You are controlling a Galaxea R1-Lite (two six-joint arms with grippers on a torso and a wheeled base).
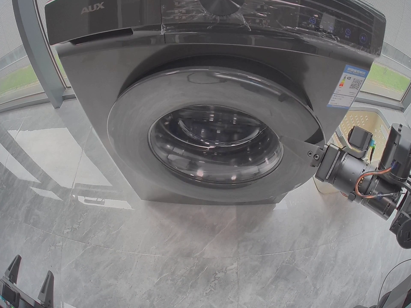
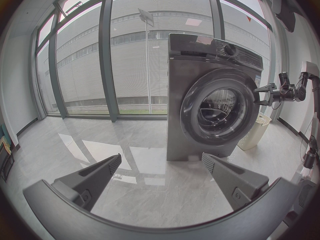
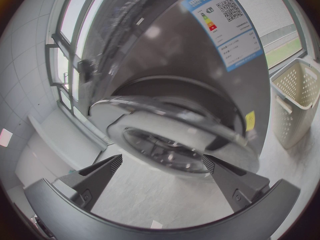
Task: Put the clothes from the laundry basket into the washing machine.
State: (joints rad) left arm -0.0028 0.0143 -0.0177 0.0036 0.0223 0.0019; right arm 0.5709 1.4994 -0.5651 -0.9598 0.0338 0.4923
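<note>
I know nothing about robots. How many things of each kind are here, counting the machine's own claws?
Washing machine: 1
Laundry basket: 1
Grippers: 2, the left gripper and the right gripper
Total: 4

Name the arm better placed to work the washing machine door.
Right. The right gripper is open at the right edge of the door; the left gripper sits low, well short of the washing machine.

The right arm point(image 1: 342, 167) is dark grey with an orange cable point(image 1: 369, 174) and ribbed-tipped pincer fingers point(image 3: 100, 177).
</note>
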